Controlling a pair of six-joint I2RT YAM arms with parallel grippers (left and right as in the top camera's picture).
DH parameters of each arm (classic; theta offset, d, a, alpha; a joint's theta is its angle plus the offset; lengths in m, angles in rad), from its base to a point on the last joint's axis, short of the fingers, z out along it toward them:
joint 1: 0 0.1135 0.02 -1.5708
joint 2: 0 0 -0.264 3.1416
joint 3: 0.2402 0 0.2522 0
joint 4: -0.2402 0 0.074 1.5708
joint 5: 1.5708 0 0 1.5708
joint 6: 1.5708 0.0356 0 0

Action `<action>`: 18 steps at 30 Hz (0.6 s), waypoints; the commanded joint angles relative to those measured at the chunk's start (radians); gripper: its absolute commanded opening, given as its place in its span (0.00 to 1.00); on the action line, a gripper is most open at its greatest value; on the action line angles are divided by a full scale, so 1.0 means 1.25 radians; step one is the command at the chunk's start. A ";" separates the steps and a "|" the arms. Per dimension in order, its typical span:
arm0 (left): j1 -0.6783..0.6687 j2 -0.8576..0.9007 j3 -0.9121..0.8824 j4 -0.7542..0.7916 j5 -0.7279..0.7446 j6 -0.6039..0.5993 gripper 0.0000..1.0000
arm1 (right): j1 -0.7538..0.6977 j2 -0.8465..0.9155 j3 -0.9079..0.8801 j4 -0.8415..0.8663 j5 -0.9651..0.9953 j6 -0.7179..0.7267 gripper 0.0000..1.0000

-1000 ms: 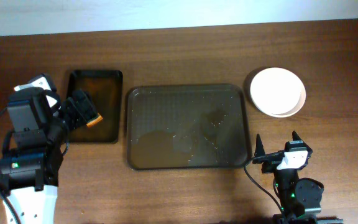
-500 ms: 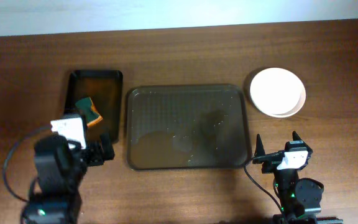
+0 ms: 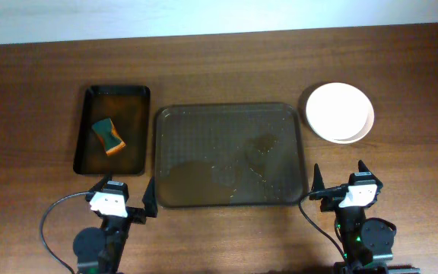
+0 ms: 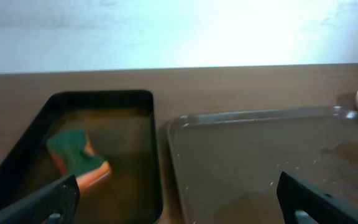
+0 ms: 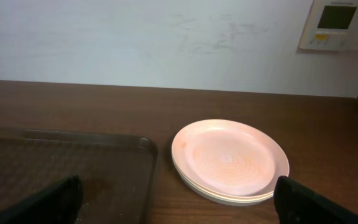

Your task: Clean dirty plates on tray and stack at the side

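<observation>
Overhead: tray (image 3: 204,129) sits mid-surface (image 3: 417,213). No plates on it, only wet patches. plates (image 3: 339,113) are stacked plain white on the surface, just right of the tray's far right corner. sponge (image 3: 109,135) lies in the black tray (image 3: 116,91), left of the tray. My left pincer (image 3: 124,194) and right pincer (image 3: 338,179) are at the near edge, both apart, nothing held.

Left wrist: pincer wide apart and empty. Sponge far left, tray far right.

Right wrist: pincer apart and empty. Stack is ahead to the right, rims nested evenly, no sauce showing on the top plate. I see at least two rims but can't confirm three.

My read: cleaning looks done, and the step in hand is parking. To do it well:
- hold both pincers near and apart
- keep well clear of the stack
- don't cross the tray rim
</observation>
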 commanded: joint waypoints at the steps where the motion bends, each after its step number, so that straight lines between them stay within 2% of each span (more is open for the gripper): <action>1: -0.002 -0.031 -0.009 -0.077 -0.072 -0.020 1.00 | -0.006 -0.007 -0.005 -0.005 0.007 -0.005 0.98; 6: -0.002 -0.052 -0.009 -0.077 -0.083 -0.009 1.00 | -0.006 -0.007 -0.005 -0.005 0.007 -0.005 0.98; 10: -0.002 -0.123 -0.009 -0.077 -0.084 0.092 1.00 | -0.006 -0.007 -0.005 -0.005 0.007 -0.005 0.98; 14: -0.004 -0.159 -0.009 -0.079 -0.097 0.139 1.00 | -0.006 -0.007 -0.005 -0.005 0.007 -0.005 0.98; 18: -0.036 -0.158 -0.009 -0.089 -0.186 0.154 1.00 | -0.006 -0.007 -0.005 -0.005 0.007 -0.005 0.98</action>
